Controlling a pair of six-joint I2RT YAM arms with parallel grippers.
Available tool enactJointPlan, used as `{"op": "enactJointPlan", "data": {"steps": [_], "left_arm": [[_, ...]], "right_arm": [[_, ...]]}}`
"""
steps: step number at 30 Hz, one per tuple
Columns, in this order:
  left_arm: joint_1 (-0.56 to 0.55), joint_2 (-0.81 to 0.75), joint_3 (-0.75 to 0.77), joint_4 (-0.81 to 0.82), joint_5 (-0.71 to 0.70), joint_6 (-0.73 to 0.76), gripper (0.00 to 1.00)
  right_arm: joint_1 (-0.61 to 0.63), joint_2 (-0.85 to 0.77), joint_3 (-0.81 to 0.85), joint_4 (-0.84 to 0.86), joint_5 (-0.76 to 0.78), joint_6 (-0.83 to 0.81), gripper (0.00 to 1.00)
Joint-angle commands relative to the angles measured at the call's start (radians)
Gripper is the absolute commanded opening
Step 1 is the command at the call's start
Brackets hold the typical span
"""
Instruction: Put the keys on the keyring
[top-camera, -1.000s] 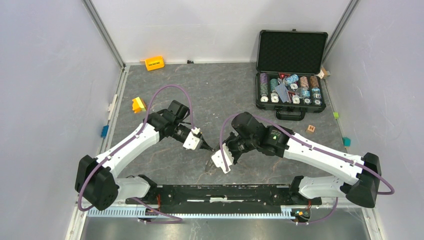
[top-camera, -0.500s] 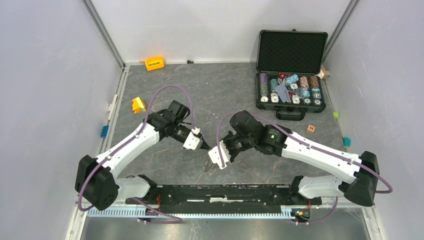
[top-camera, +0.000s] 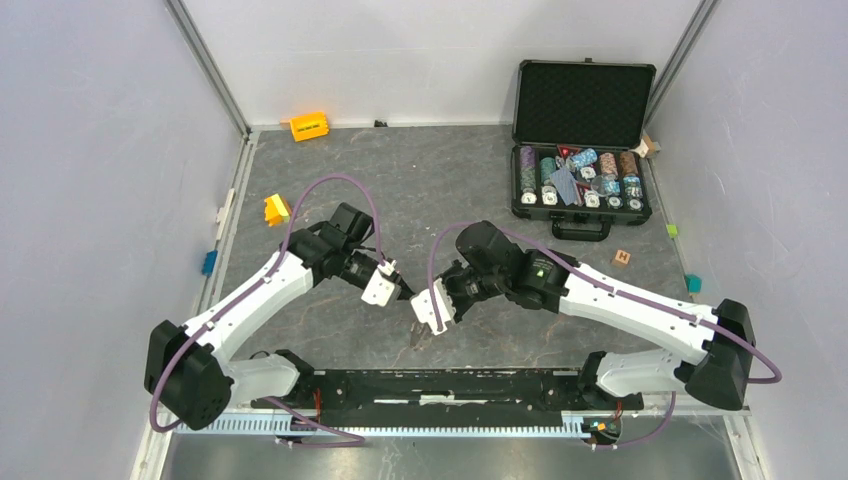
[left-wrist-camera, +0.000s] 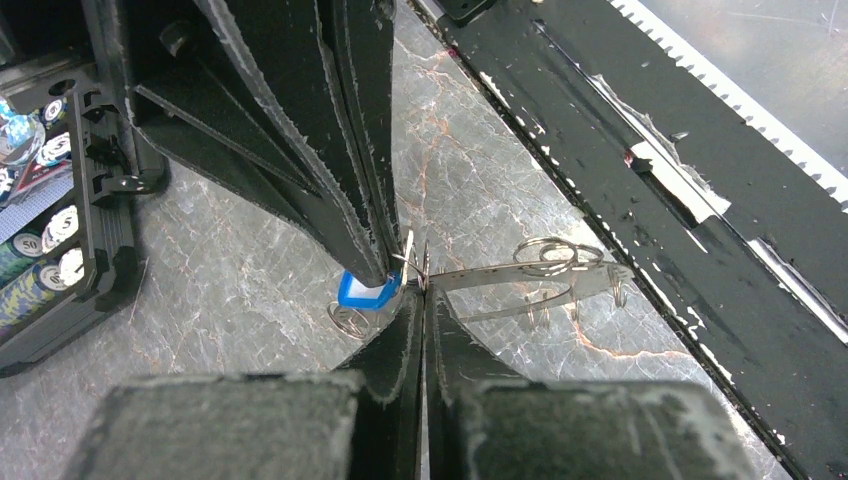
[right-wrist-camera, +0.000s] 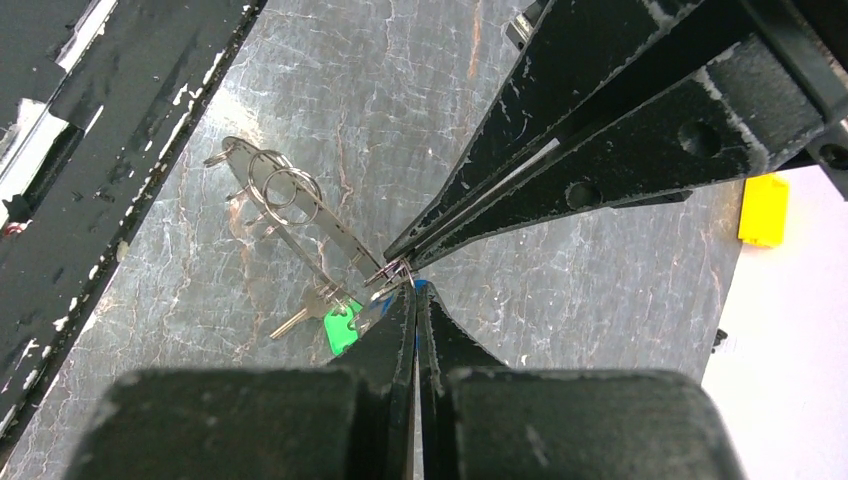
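Both claws are fully closed, tips touching above the table (left-wrist-camera: 250, 270). Left claw (left-wrist-camera: 422, 295) pinches the end of the keyring (left-wrist-camera: 500, 275), a silver strip with wire loops. Right claw (right-wrist-camera: 413, 295) pinches the blue key (left-wrist-camera: 365, 293), with the green key (right-wrist-camera: 340, 332) just beside it.

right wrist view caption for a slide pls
Shut left end effector and right end effector meet tip to tip at a silver ring strip, green key alongside.

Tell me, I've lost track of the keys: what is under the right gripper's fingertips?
The green key shows partly beneath the right gripper, its blade pointing left. A blue key head sits at the tips. The shut jaws hide what exactly they pinch.
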Motion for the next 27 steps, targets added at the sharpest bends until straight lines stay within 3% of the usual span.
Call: {"op": "enactJointPlan", "data": {"steps": [1,15,27], "left_arm": [[-0.012,-0.046,-0.011,0.02,0.086,0.063,0.02],[-0.016,-0.062,-0.037,0.02,0.105,0.092,0.02],[-0.01,-0.079,-0.037,0.018,0.153,0.095,0.02]], "right_arm": [[0.004,0.025,0.008,0.059,0.031,-0.009,0.0],[0.004,0.08,0.081,0.048,0.037,0.071,0.0],[0.004,0.069,0.039,0.095,0.068,0.125,0.07]]}}
